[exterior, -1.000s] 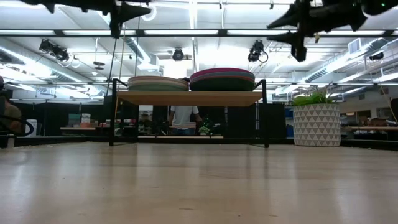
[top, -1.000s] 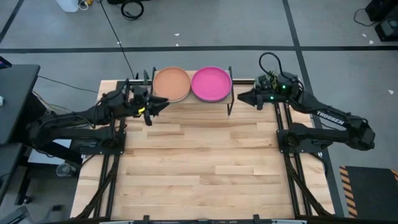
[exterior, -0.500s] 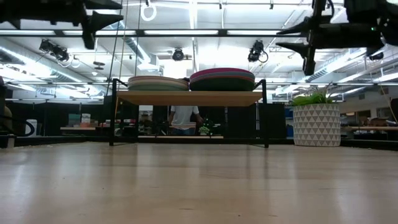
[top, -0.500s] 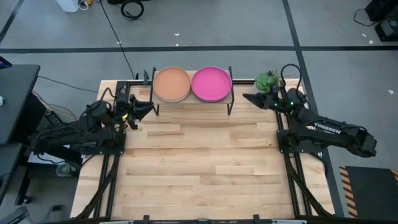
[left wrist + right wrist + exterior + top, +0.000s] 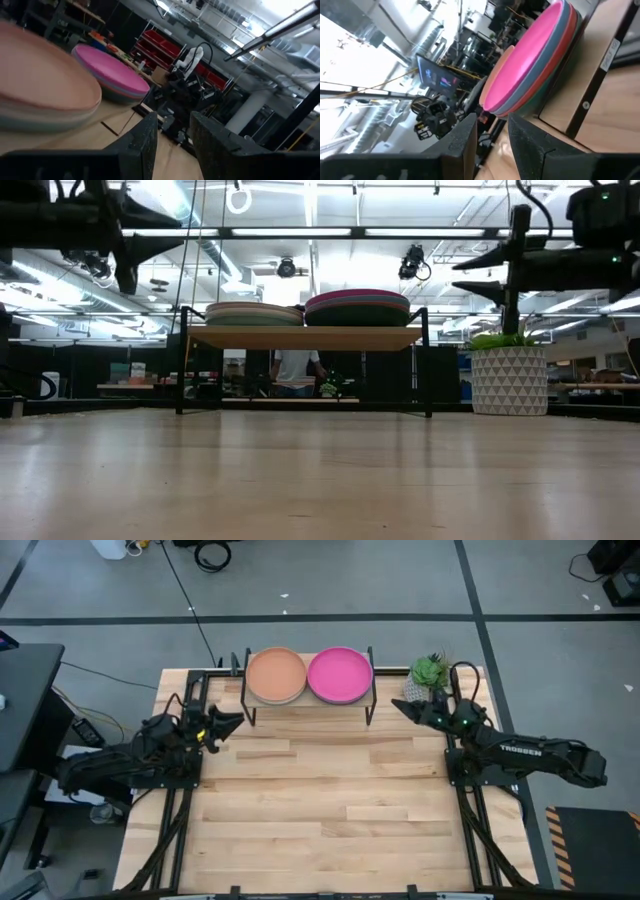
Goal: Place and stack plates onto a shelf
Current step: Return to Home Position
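Observation:
Two stacks of plates rest on the shelf (image 5: pixel 371 690), a light-wood board on black legs at the table's far edge. The left stack (image 5: pixel 276 675) has a tan-orange plate on top and the right stack (image 5: pixel 340 674) a magenta one. Seen from the low view, the stacks (image 5: pixel 357 307) lie flat on the board (image 5: pixel 310 338). My left gripper (image 5: pixel 230 723) hangs open in the air to the left of and nearer than the shelf. My right gripper (image 5: pixel 398 706) hangs open to the right of the shelf. Neither holds anything.
A potted plant in a white patterned pot (image 5: pixel 428 670) stands at the table's far right corner, just behind my right gripper. The slatted wooden tabletop (image 5: pixel 320 810) stretches out in front of the shelf. A person stands in the room beyond the shelf (image 5: pixel 293 370).
Both arms have drawn back from the shelf. My left gripper has moved toward the table's left and near edges and come down. My right gripper has moved toward the right and near edges and come down, uncovering the potted plant. The plates have stayed put.

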Controlling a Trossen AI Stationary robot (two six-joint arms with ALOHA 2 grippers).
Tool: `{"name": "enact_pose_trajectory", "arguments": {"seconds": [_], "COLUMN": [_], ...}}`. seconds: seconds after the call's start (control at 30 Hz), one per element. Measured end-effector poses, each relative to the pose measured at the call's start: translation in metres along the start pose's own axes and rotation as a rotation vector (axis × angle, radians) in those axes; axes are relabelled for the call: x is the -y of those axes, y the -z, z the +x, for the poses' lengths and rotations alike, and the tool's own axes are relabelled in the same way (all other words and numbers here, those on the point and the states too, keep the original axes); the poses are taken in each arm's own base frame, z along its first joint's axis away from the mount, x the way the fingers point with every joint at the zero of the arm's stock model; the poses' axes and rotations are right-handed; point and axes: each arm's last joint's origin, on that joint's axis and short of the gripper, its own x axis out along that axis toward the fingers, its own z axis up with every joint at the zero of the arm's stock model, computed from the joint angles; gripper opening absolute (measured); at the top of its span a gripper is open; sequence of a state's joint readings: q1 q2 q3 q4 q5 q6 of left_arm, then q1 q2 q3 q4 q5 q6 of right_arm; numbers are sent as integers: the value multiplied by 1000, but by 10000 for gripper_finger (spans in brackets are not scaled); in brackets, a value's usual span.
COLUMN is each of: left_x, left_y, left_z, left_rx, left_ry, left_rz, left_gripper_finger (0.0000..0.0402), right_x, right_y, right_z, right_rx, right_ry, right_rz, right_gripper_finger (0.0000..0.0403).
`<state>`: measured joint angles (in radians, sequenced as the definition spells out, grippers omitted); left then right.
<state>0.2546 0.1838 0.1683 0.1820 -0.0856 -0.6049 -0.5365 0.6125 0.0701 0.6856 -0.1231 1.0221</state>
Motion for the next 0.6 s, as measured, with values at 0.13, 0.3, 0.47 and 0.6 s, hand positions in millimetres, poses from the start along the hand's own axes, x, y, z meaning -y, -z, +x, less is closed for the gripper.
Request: {"name": "enact_pose_trajectory", "arguments": {"seconds": [0.13, 0.3, 0.47, 0.6], "left_x": [-5, -8, -11, -11], "left_y": [7, 10, 13, 17], "left_z": [-4, -9, -15, -16], "left_rx": [9, 34, 7, -61], "left_ry": [-1, 7, -11, 19], "left_rz": [-66, -124, -142, -144], "left_gripper_finger": [123, 123, 122, 111], "right_x": [3, 4, 7, 11], "right_y": [2, 4, 5, 5], "right_z": [-5, -8, -8, -8], "right_rx": [31, 44, 48, 73], "right_ry": [-45, -81, -40, 27], "right_rz": [-41, -77, -87, -77], "right_gripper_finger": [114, 93, 61, 37]}}
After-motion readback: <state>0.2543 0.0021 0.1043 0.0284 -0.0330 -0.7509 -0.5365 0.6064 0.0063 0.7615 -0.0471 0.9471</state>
